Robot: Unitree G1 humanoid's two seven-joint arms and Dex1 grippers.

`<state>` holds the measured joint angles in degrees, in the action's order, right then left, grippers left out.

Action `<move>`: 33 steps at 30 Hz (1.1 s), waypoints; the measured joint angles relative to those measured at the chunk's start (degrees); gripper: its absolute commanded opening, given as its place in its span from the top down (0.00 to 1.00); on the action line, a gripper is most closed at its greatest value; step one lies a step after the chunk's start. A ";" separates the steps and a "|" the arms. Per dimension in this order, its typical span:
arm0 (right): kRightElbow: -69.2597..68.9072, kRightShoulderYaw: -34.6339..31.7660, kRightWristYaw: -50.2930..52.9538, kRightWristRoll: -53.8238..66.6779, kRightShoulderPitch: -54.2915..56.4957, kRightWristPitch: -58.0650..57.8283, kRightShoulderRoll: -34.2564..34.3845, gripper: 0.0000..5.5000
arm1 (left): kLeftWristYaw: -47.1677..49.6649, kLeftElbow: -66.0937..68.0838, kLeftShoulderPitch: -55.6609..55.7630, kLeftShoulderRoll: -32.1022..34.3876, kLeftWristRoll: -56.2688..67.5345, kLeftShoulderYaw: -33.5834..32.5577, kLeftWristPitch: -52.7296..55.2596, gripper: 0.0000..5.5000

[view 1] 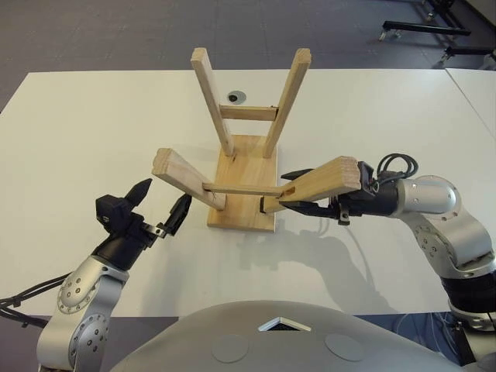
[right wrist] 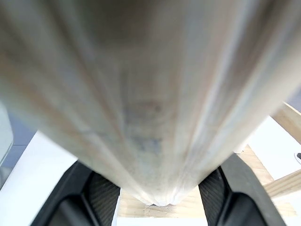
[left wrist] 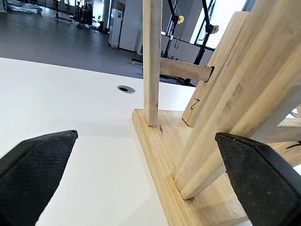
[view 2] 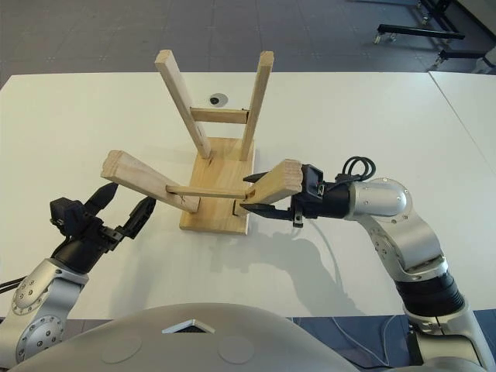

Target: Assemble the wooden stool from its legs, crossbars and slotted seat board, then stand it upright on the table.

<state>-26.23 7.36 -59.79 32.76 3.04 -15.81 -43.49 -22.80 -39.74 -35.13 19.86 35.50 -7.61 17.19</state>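
The slotted seat board (view 1: 242, 203) lies flat in the middle of the white table. Two far legs joined by a crossbar (view 1: 248, 112) stand upright in it. The near pair leans outward: the near left leg (view 1: 184, 177) and the near right leg (view 1: 324, 182), linked by a thin crossbar (view 1: 244, 190). My right gripper (view 1: 283, 191) is shut on the near right leg; that leg (right wrist: 150, 94) sits between the black pads (right wrist: 101, 193). My left gripper (view 1: 167, 194) is open just left of the near left leg (left wrist: 235, 94), not touching it.
A round cable hole (view 1: 235, 97) sits in the table behind the stool. Another white table (view 1: 477, 85) adjoins at the right. Dark metal frames (view 1: 426, 29) stand on the floor beyond. Bare tabletop lies left and right of the board.
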 measured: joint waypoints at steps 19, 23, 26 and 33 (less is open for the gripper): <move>13.32 3.81 -4.67 -1.44 -1.80 18.69 2.34 0.63 | 0.30 0.63 1.65 1.38 0.16 1.24 1.12 0.02; 14.20 4.24 -3.74 -1.53 -3.46 22.42 2.52 0.63 | -0.06 0.63 2.07 1.94 0.21 1.20 1.37 0.02; 16.35 4.81 -2.95 -1.53 -3.58 24.71 4.18 0.63 | -0.25 0.64 2.37 2.24 0.28 0.84 1.52 0.02; 34.65 5.75 -7.25 0.20 4.84 31.22 14.42 0.63 | -4.50 0.21 4.44 2.64 2.21 2.53 1.67 0.02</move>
<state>8.42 13.11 -67.04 32.96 7.88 15.41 -29.07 -27.30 -39.53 -30.69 22.49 37.70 -5.08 18.86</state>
